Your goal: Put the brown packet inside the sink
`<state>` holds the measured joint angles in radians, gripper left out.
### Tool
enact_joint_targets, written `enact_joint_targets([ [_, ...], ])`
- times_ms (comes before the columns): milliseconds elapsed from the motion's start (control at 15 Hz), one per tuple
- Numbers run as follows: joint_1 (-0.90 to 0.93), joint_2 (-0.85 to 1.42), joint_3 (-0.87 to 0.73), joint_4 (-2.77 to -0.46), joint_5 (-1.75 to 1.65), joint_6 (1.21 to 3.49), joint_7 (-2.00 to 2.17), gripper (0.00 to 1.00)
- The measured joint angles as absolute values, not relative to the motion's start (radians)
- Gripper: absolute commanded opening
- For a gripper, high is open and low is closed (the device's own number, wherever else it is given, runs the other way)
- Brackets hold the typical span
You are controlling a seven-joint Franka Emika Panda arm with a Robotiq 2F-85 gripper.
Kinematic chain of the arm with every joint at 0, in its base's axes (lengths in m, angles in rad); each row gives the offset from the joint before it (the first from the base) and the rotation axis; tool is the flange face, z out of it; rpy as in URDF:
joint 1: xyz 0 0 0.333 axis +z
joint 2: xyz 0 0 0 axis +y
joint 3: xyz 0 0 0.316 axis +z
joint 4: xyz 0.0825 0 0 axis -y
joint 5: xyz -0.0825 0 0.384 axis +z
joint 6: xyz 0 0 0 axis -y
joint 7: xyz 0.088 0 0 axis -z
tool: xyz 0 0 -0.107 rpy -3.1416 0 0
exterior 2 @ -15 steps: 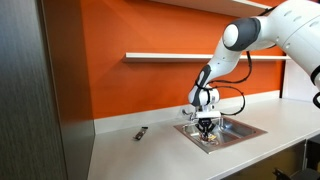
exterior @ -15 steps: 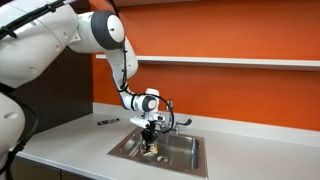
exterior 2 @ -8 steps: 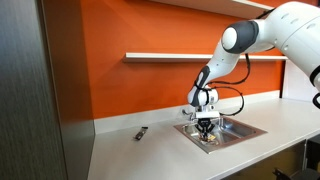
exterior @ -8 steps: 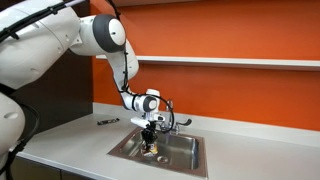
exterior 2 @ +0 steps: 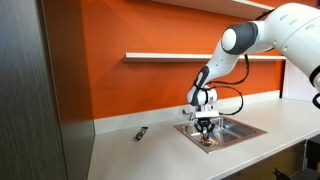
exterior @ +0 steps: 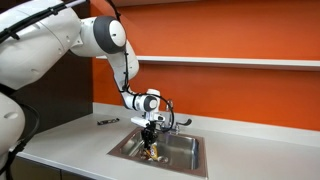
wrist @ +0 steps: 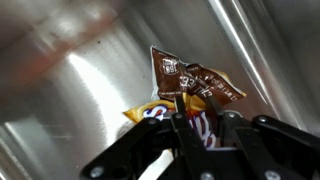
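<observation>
**Observer:** What is the gripper holding?

**Operator:** My gripper [wrist: 207, 128] is letting go of the lower edge of the brown packet [wrist: 190, 82]. In the wrist view the crumpled wrapper stands up between the two black fingers [wrist: 183, 125], with yellow and red print at its base.

**Observer:** Where is that relative to the sink?

**Operator:** Brushed steel of the sink [wrist: 70, 70] fills the wrist view all around the gripper. In both exterior views the gripper hangs down inside the basin [exterior: 186, 152] [exterior 2: 245, 130], with the packet at its tip, low over the basin floor. I cannot tell whether the packet touches the bottom.

**Observer:** How much of the job is left?

**Operator:** I judge it nearly done. The packet is already within the sink walls. What is left is to finish letting go and lift the arm out.

**Observer:** Anything in the way?

**Operator:** The chrome faucet [exterior: 170, 116] stands just behind the gripper on the back rim, so I would rise straight up. Well off to one side of the gripper, a dark pen-like object [exterior: 107, 122] lies on the countertop [exterior: 60, 145]. A shelf [exterior: 230, 62] runs along the orange wall high above.
</observation>
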<state>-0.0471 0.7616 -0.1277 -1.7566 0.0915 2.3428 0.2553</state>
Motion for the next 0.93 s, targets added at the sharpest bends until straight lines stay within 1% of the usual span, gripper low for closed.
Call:
enact_joint_targets([
  [333, -0.047, 0.764, -0.128, -1.747, 0.092, 2.335, 0.259, 0.99],
  [667, -0.047, 0.765, -0.128, -1.744, 0.092, 2.335, 0.26, 1.0],
  [933, -0.048, 0.73, -0.135, -1.807, 0.092, 2.337, 0.259, 1.0],
])
